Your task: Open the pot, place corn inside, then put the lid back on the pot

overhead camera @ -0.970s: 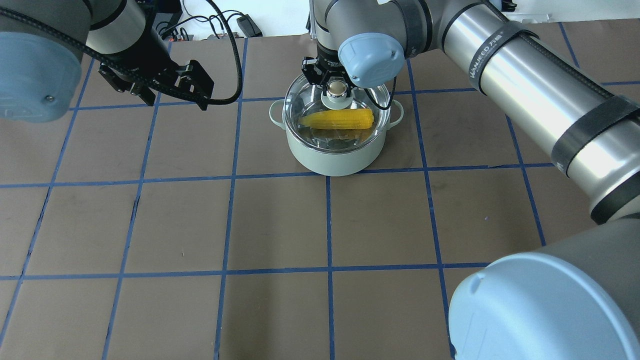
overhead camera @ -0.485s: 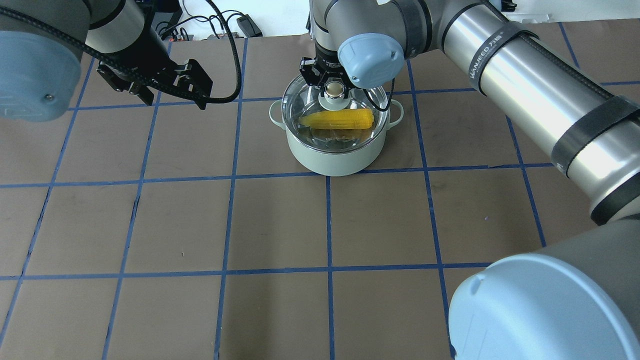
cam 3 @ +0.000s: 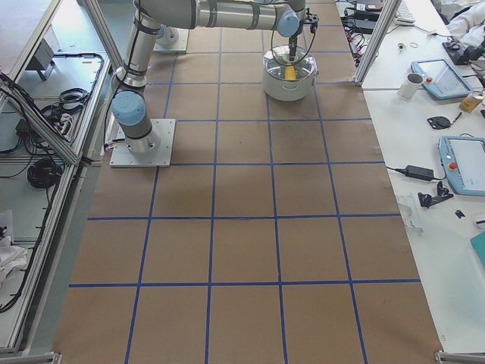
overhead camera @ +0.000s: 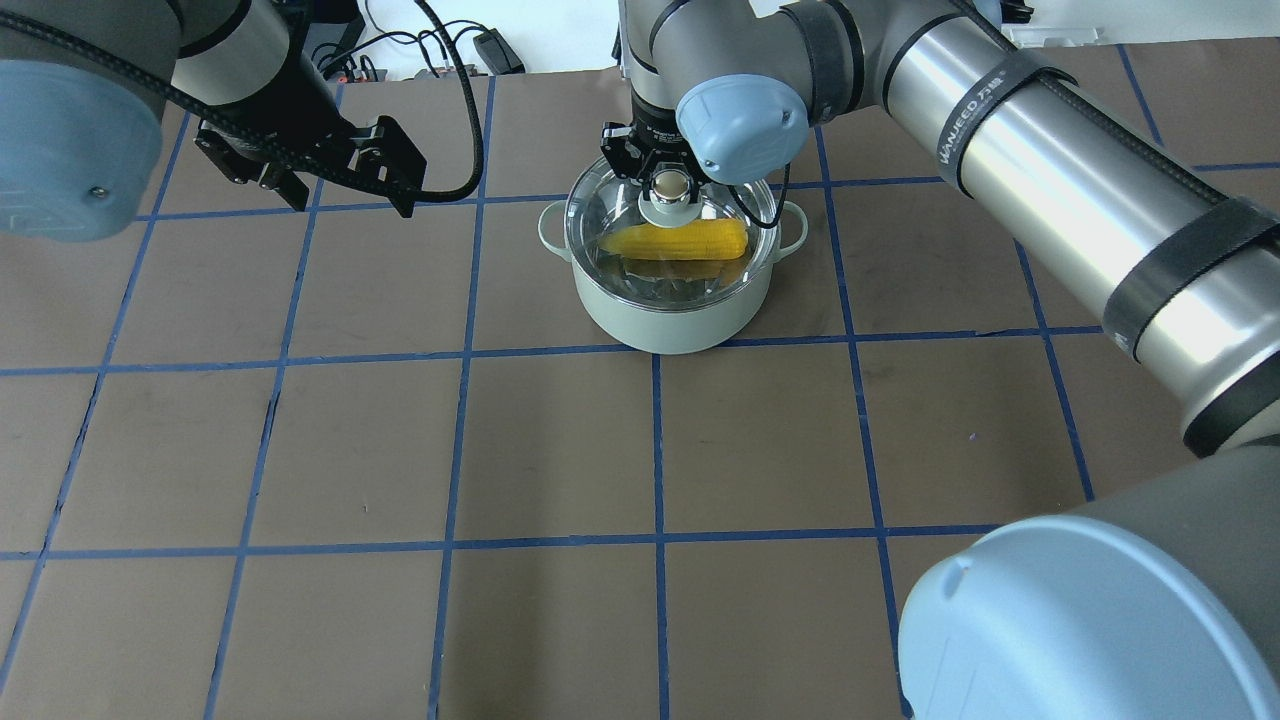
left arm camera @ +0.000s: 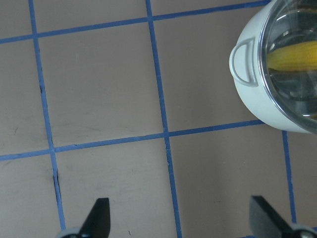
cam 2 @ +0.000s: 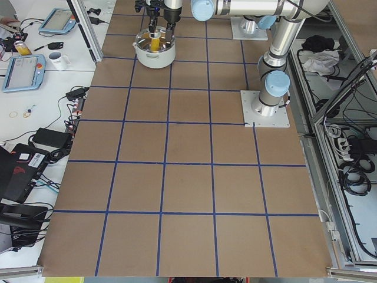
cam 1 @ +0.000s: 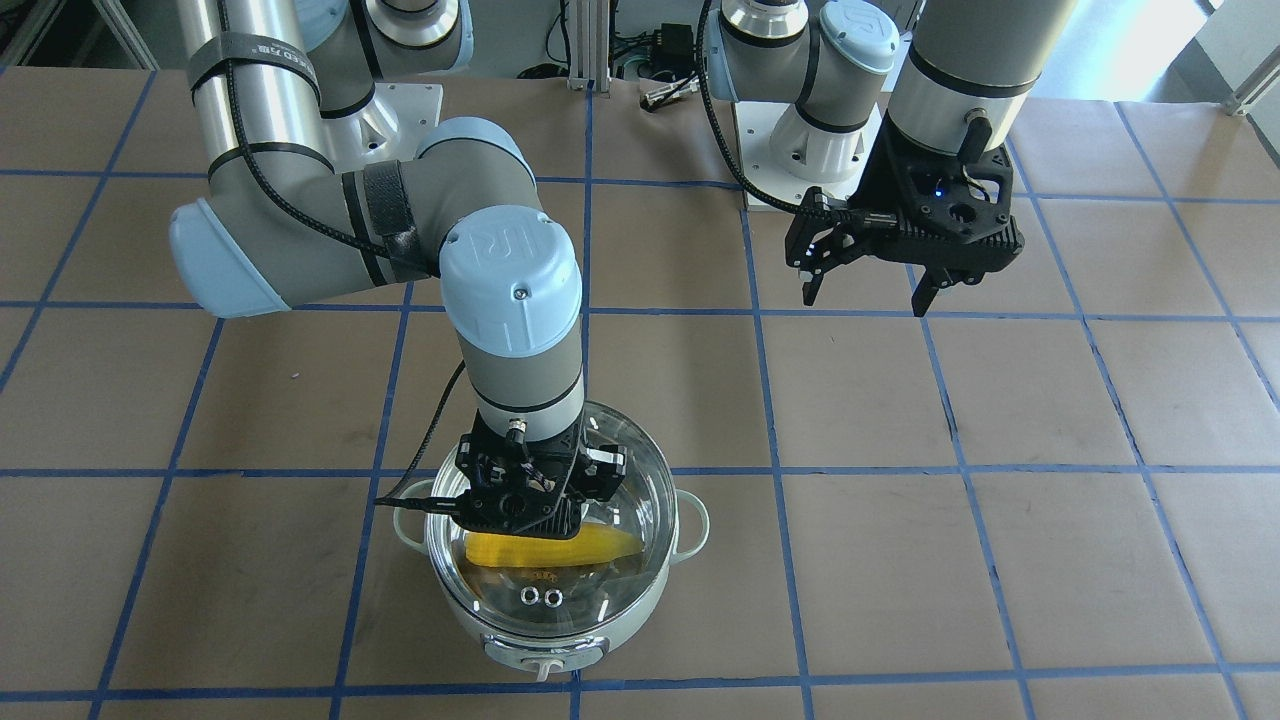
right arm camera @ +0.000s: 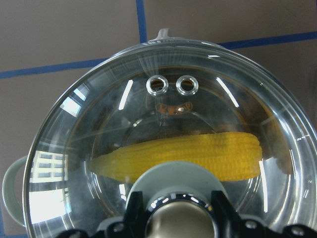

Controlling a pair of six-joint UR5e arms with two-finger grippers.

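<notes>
The mint-green pot [overhead camera: 660, 320] stands at the far middle of the table. The yellow corn [overhead camera: 680, 240] lies inside it and shows through the glass lid [overhead camera: 615, 215], which sits on the pot's rim. My right gripper [overhead camera: 672, 185] comes straight down over the lid and is shut on its beige-capped knob. The right wrist view shows the fingers on either side of the knob [right arm camera: 181, 218], with the corn [right arm camera: 198, 153] under the glass. My left gripper [overhead camera: 352, 208] hovers open and empty to the left of the pot. The left wrist view shows the pot's handle [left arm camera: 242, 64].
The brown table [overhead camera: 560, 450] carries a blue tape grid. Cables and a power brick [overhead camera: 495, 50] lie beyond the far edge. In the front-facing view the open left gripper [cam 1: 863, 303] hangs well apart from the pot [cam 1: 545, 650].
The right gripper and the lid's knob have sunk slightly, and the lid now sits level on the pot. The left gripper has not moved.
</notes>
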